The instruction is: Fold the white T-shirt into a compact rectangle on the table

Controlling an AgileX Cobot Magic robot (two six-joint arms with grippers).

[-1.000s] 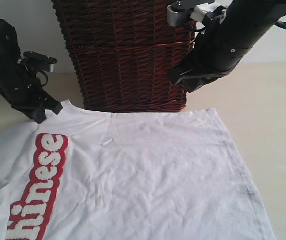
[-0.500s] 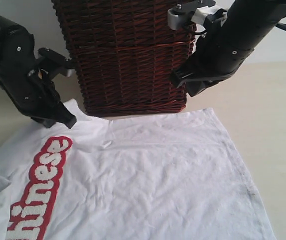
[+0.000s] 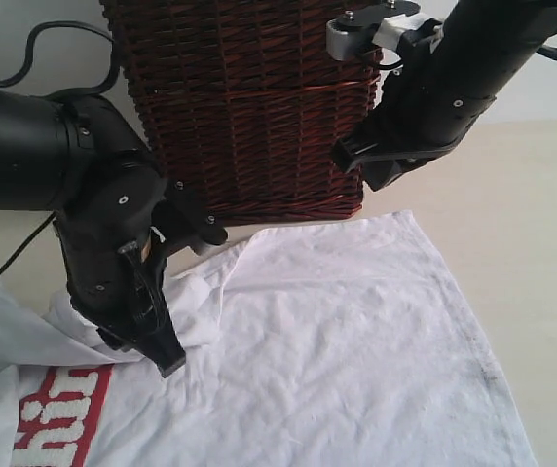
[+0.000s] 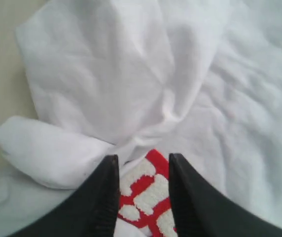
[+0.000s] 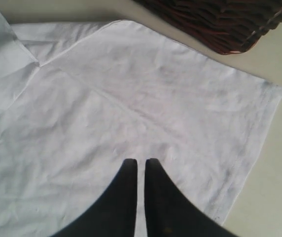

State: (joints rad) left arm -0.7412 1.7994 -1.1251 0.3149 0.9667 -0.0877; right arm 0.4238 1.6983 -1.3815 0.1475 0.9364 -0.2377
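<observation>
The white T-shirt (image 3: 356,331) lies spread on the table (image 3: 541,243), its red-outlined lettering (image 3: 55,418) at the near left. One edge is folded over into a bunched flap (image 4: 106,74) beside the lettering (image 4: 151,192). My left gripper (image 3: 167,355) hangs low over that fold. In the left wrist view the left gripper (image 4: 142,160) is open, with the lettering showing between its jaws and no cloth pinched. My right gripper (image 3: 361,165) hovers shut above the shirt's far right corner. In the right wrist view the right gripper (image 5: 141,162) holds nothing over flat cloth (image 5: 131,98).
A tall dark brown wicker basket (image 3: 249,107) stands right behind the shirt's far edge, also seen as the basket (image 5: 220,19) in the right wrist view. Bare cream table (image 5: 279,163) runs along the shirt's right side. The left arm's black cable (image 3: 6,263) trails over the table at far left.
My left arm swung from the far left toward the middle and front, dragging the shirt's edge over into a fold, and its jaws have parted. The right arm has barely moved.
</observation>
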